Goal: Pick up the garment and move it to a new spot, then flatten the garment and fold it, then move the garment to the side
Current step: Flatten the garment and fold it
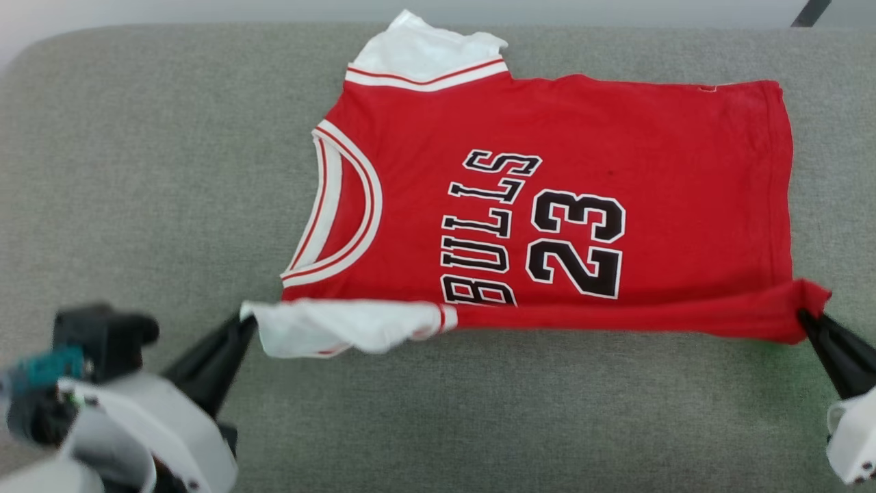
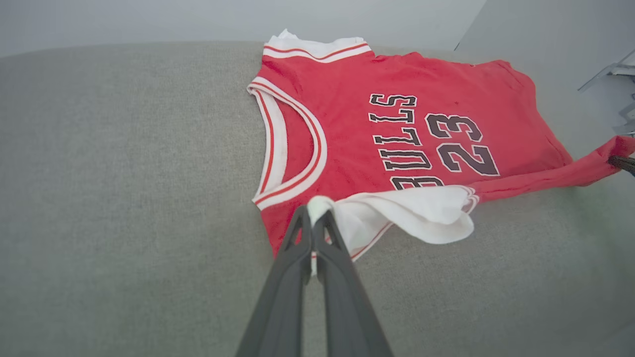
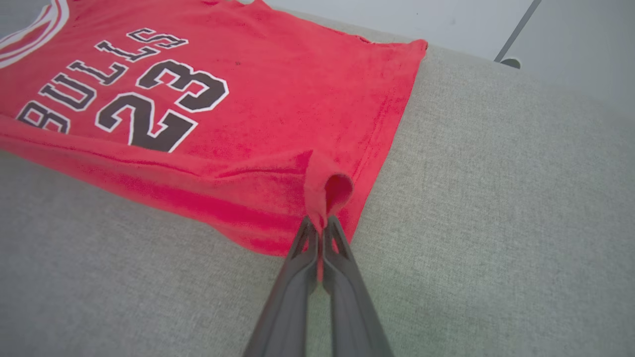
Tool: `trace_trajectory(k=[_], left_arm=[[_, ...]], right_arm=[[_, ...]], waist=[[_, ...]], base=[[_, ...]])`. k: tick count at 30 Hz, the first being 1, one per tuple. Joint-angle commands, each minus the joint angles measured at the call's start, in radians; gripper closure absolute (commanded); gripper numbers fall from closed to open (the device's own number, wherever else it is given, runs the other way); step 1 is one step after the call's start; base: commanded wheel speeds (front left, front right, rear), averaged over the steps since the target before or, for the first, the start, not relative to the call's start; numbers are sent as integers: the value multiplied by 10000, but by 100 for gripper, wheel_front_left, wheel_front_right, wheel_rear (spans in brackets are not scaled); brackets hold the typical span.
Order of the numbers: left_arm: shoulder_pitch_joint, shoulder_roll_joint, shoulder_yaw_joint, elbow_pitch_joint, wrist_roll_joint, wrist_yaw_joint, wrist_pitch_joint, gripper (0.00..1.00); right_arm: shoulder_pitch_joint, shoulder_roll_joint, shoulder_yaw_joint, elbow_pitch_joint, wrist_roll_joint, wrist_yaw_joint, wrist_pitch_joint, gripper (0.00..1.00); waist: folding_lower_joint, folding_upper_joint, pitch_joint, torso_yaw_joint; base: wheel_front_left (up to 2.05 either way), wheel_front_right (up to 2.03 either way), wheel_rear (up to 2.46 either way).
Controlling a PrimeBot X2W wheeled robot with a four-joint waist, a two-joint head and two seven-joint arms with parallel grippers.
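Left gripper and right gripper appear together from the head, each with its two dark fingers pressed together on cloth. The left one pinches the tip of the near sleeve; the right one pinches the red hem corner. One garment lies across the grey cushion, neck toward the robot's left, and its near edge is pulled into a straight raised band between the two grippers. This view shows both white sleeves, with the far sleeve lying crumpled at the top edge. The band covers part of the "B"; the other four black letters and the two digits, "23", read clearly.

From the left wrist, the left gripper has white fabric squeezed between its tips, the contact the head view blurs. The garment spreads beyond it, its red-and-white striped neckline curving just above the fingers. The right gripper shows as a dark tip at the red corner by the right edge.

From the right wrist, the right gripper clamps a small loop of red hem. The garment shows its fuzzy weave and a sliver of neckline trim at the top left. One thin dark seam runs beyond the cushion.
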Motion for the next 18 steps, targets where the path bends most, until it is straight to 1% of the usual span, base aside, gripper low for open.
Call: trace_trajectory(k=[1, 4, 7, 14, 18], left_arm=[[-540, 51, 21, 144, 308, -211, 357, 100], [-1552, -178, 26, 579, 754, -665, 1048, 100], [-2495, -594, -69, 1288, 1094, -1251, 1710, 100], [-4223, -1981, -466, 3726, 1476, -2822, 2733, 100], [-4732, -2603, -674, 5107, 1405, -3511, 3107, 100]], right_arm=[[-383, 49, 43, 104, -87, -11, 94, 100], [-955, 78, 133, 358, -125, -11, 247, 100], [-1500, 123, 275, 665, -216, -11, 339, 100], [-2500, 297, 695, 1361, -321, -11, 699, 100], [-2975, 349, 965, 1647, -237, -11, 958, 100]], waist=[[0, 0, 93, -89], [0, 0, 234, -186], [0, 0, 418, -277], [0, 0, 848, -452], [0, 0, 1044, -590]], base=[[0, 0, 0], [0, 0, 0], [0, 0, 0], [0, 0, 0], [0, 0, 0]])
